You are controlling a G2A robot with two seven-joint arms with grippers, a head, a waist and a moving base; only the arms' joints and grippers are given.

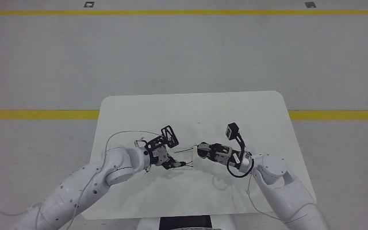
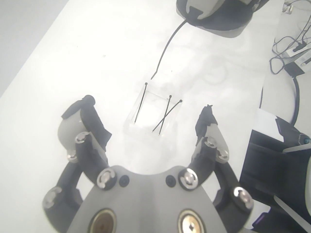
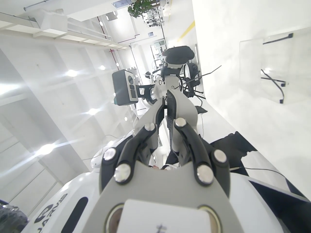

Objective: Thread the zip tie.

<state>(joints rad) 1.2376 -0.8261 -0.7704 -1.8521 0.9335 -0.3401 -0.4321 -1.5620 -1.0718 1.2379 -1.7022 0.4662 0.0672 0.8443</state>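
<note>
Both arms are glossy white shells. The left arm [image 1: 109,172] has a thin grey cable [image 1: 123,133] arcing off it, and the right arm [image 1: 279,175] has a fatter black cable [image 1: 233,171] curled at the wrist. Each wrist carries a small black camera [image 1: 169,134] on a bracket.

The left gripper [image 2: 148,104] is a light grey plate with black linkage bars, shiny round screws [image 2: 107,177] at the pivots and two brassy inserts. Its fingertips [image 2: 82,112] are wrapped in scruffy black tape.

The right gripper [image 3: 168,90] looks like the same build — grey fingers, black bars, silver screws — with dark lettering [image 3: 51,209] on the white shell behind it.
</note>
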